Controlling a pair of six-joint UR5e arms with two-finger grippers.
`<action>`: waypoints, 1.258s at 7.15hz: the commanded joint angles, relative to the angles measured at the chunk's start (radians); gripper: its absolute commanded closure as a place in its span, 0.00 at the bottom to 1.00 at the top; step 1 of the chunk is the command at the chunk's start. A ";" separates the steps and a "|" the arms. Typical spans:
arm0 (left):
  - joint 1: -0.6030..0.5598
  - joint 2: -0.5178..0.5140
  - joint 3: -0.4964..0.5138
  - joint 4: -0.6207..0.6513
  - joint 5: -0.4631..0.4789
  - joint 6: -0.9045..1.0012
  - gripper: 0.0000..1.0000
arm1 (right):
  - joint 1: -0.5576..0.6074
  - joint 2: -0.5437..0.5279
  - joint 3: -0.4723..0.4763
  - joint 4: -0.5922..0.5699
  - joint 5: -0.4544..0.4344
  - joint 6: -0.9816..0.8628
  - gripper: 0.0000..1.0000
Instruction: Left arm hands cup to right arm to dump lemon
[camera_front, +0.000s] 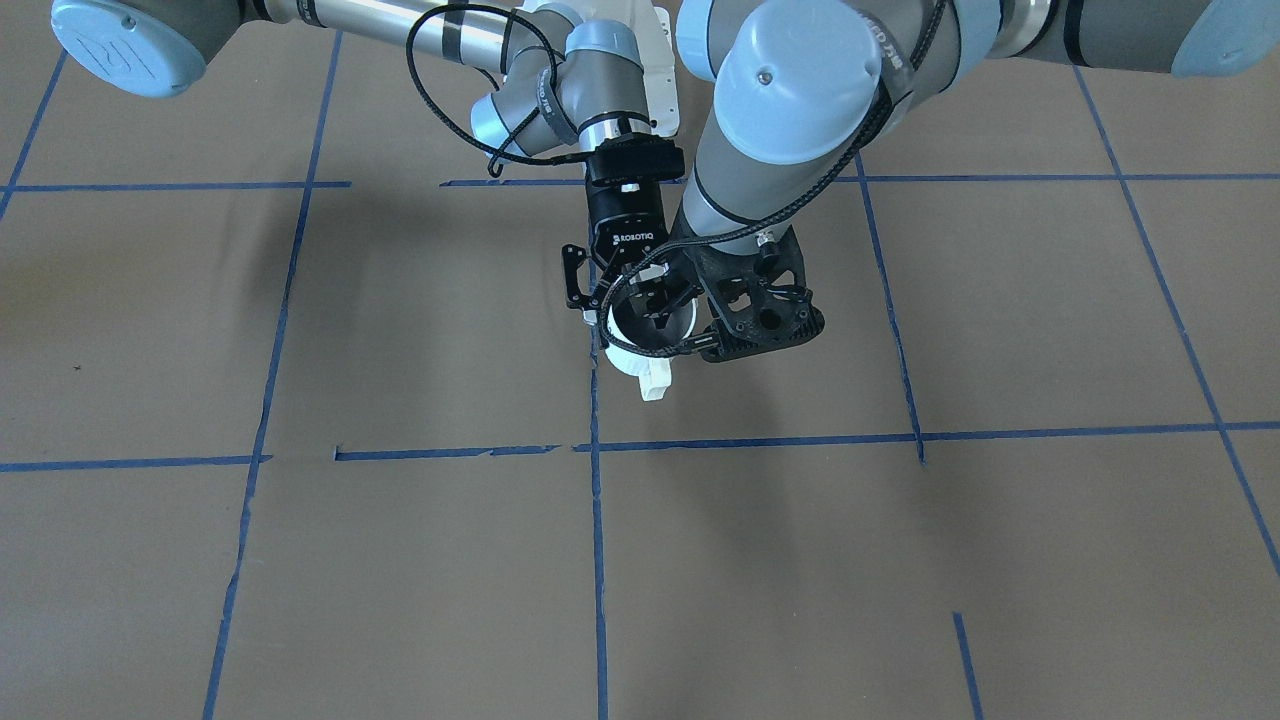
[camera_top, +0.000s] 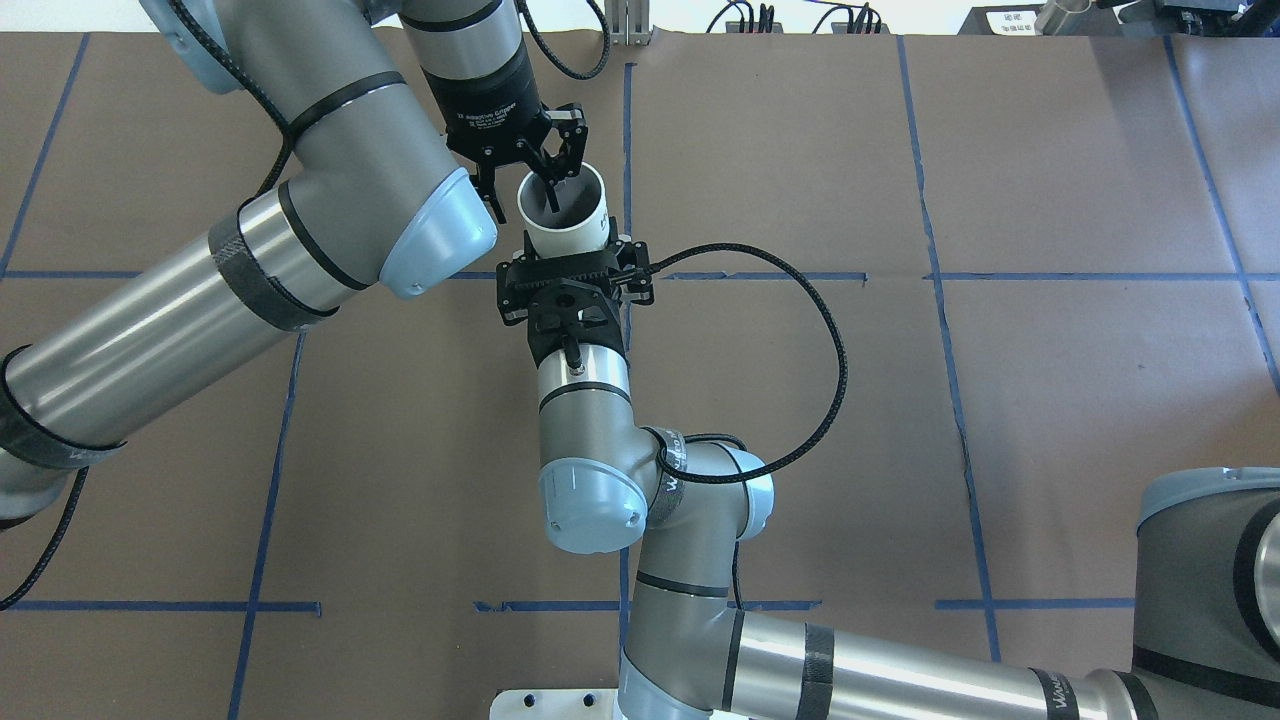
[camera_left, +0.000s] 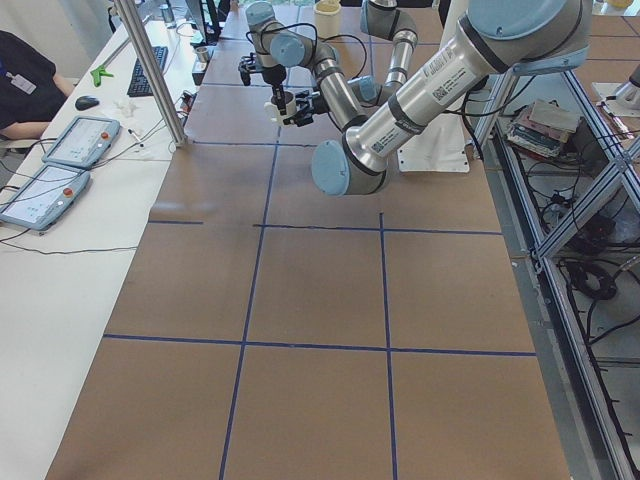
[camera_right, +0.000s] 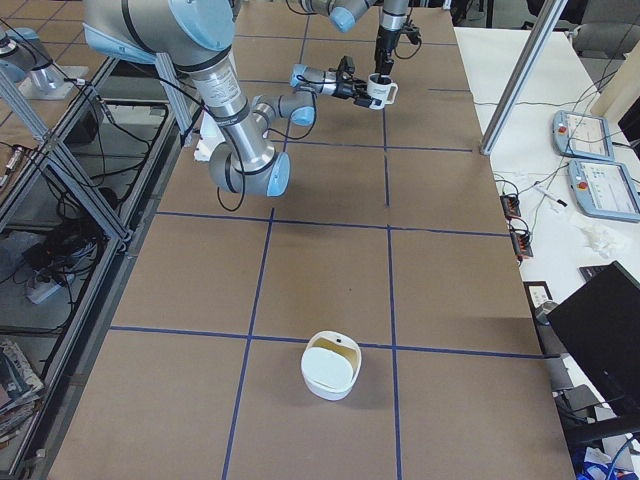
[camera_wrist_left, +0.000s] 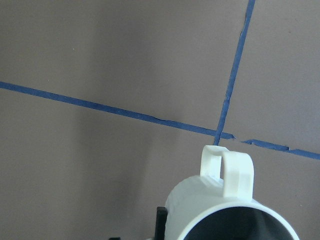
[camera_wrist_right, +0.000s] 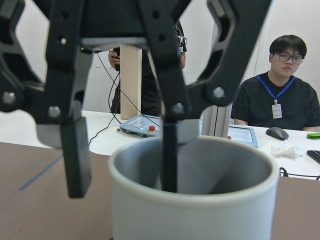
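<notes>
The white cup (camera_top: 570, 232) hangs in the air over the table's middle. Its handle (camera_front: 655, 385) points away from the robot. My left gripper (camera_top: 522, 198) comes down from above, open. One finger (camera_wrist_right: 170, 155) is inside the cup (camera_wrist_right: 195, 215) and the other (camera_wrist_right: 75, 150) is outside, both clear of the wall. My right gripper (camera_front: 643, 312), labelled ROBOTIQ, reaches in level and is shut on the cup's sides. In the overhead view its black frame (camera_top: 570, 290) hides its fingers. The left wrist view shows the cup's rim and handle (camera_wrist_left: 226, 167) from above. The lemon is hidden.
A white bin (camera_right: 331, 366) with a tilted lid sits on the table near the robot's right end. The brown table (camera_front: 900, 560) has blue tape lines. Operators sit at the side desk (camera_wrist_right: 280, 100), with tablets (camera_left: 80, 140) and a metal post (camera_left: 150, 70).
</notes>
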 joint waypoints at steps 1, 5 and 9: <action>0.000 0.002 0.000 0.000 0.001 0.005 0.91 | 0.000 -0.001 0.000 0.000 0.002 0.001 0.26; 0.000 0.012 -0.003 0.000 0.001 0.020 0.91 | 0.000 -0.001 0.000 0.000 0.002 0.000 0.24; 0.000 0.011 -0.009 0.000 0.000 0.020 0.92 | -0.012 -0.059 0.011 0.000 -0.003 -0.015 0.00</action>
